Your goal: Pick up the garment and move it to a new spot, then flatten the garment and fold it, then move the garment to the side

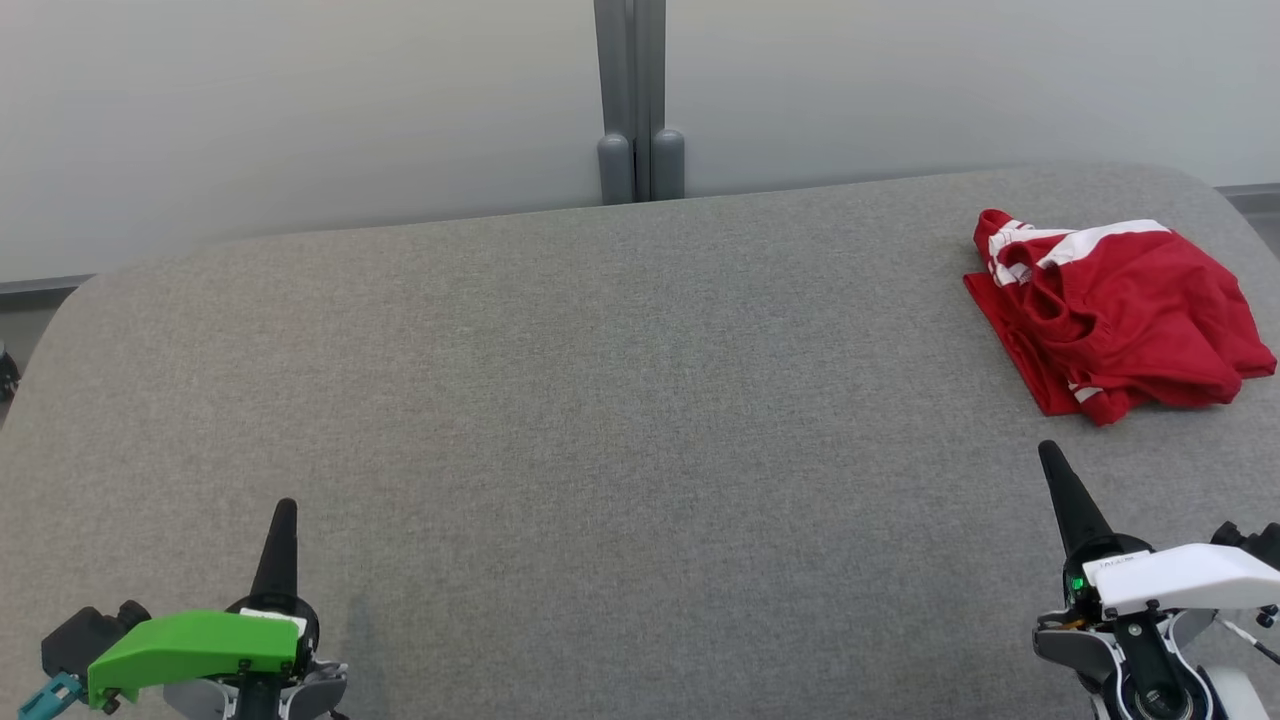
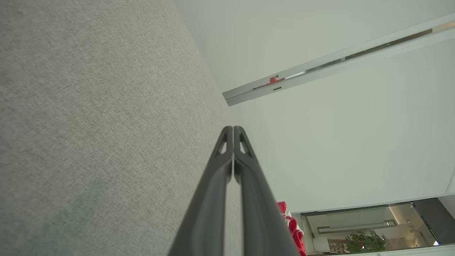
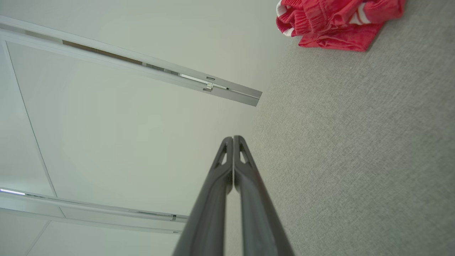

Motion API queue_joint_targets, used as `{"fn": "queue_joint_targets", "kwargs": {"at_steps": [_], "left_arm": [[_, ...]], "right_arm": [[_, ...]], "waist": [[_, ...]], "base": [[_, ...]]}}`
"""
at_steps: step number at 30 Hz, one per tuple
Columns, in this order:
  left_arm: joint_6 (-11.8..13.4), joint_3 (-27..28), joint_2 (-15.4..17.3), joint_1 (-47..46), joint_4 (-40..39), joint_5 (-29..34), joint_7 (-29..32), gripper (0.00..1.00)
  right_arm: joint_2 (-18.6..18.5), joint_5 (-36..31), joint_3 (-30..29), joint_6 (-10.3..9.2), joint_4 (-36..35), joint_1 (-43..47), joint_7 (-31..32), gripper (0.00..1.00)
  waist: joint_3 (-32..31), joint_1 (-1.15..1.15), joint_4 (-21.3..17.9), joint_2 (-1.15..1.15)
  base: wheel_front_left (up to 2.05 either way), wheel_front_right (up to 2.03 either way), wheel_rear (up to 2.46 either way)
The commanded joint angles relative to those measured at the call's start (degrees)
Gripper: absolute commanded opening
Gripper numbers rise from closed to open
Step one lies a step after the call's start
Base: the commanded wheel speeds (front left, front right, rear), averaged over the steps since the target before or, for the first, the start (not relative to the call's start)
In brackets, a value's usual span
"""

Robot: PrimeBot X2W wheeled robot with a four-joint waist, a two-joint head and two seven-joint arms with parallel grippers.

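Head view, nearest edge first: the left gripper [image 1: 287, 508] sits at the lower left under a green cover [image 1: 190, 648]. Its two dark fingers are pressed together into a single spike pointing up the picture, and they hold nothing. At the lower right is the right gripper [image 1: 1048, 452] under a white cover [image 1: 1185, 578], with a small green light beside its base. Its fingers are likewise closed on each other and empty. Both are over the grey woven worktop [image 1: 600, 400]; neither touches the cloth surface.

In the left wrist view the left gripper [image 2: 233, 128] shows its fingers meeting along their length, tips touching. In the right wrist view the right gripper [image 3: 233, 138] looks the same, closed and bare.

Farther out, the garment [image 1: 1120, 315] lies on the worktop's far right, beyond the right gripper and well apart from the left one. It is red with white stripes, bunched in a loose heap, with a flatter layer showing under its left edge. It is seen at the top right of the right wrist view [image 3: 334, 21], and a red sliver [image 2: 293, 227] appears past the fingers in the left wrist view.

Behind the worktop's rounded far edge stand pale wall panels [image 1: 300, 100], with a grey post [image 1: 640, 100] at the middle.
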Motion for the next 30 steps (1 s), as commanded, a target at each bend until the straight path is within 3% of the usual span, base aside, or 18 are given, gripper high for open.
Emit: {"fn": "queue_joint_targets", "kwargs": {"at_steps": [1,30], "left_arm": [[-0.4,0.5,-0.1,-1.4,-0.5,-1.6,0.4,0.0],[-2.5,3.2,-1.0,-2.9,-0.4,-14.4,3.5,0.0]], "right_arm": [[0.0,1.5,-0.3,0.04,0.1,-1.4,0.3,0.0],[1.2,13.5,-1.4,0.03,3.3,-3.7,2.3,0.0]], "waist": [[0.0,0.0,0.0,0.0],[0.4,0.0,0.2,0.0]], "base": [[0.0,0.0,0.0],[0.0,0.0,0.0]]}}
